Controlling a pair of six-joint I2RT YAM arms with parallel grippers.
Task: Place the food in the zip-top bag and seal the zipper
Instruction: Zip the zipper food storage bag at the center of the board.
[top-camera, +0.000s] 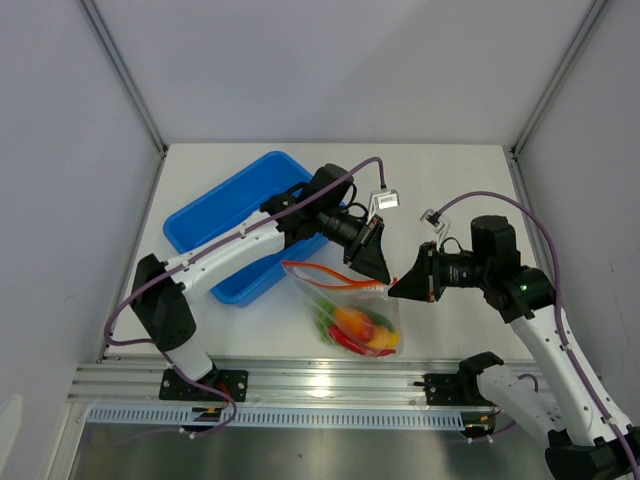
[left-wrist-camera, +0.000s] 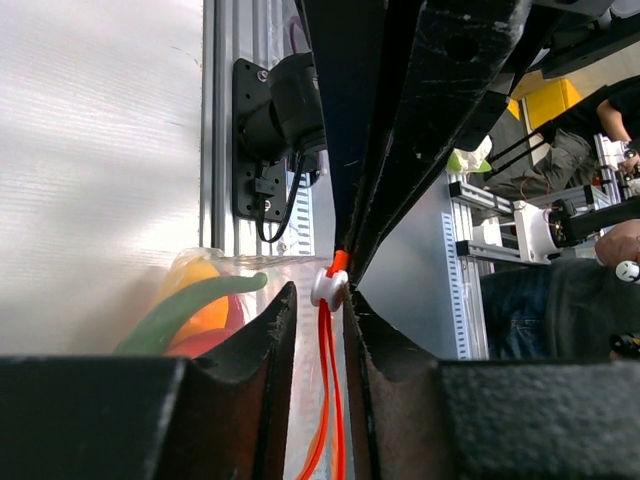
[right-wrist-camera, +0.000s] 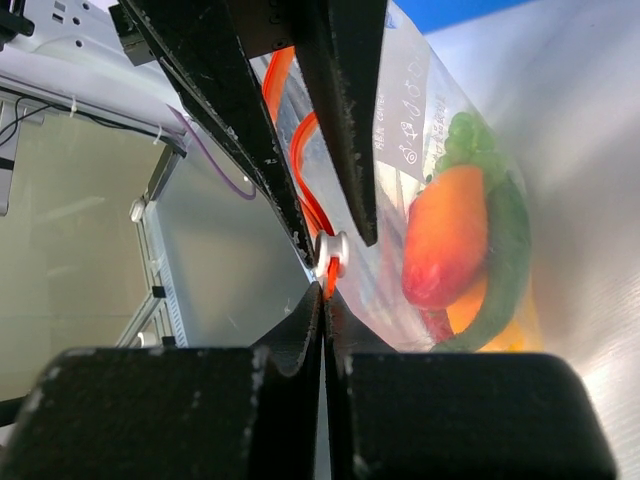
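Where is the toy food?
In the top view, the food is inside the bag, at the table's front middle, just right of the tray.

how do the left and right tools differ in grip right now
The left tool's jaws stand slightly apart, straddling the zipper at its white slider; the right tool's are shut on the zipper's end. The left tool sits on the blue tray's side, the right tool opposite. Both meet at the zip-top bag's mouth.

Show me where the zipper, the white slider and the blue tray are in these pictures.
zipper (left-wrist-camera: 326, 350), left wrist view, on the red-orange strip below the slider.
white slider (right-wrist-camera: 331, 254), right wrist view, on its round white body.
blue tray (top-camera: 225, 205), top external view, on its bare floor.
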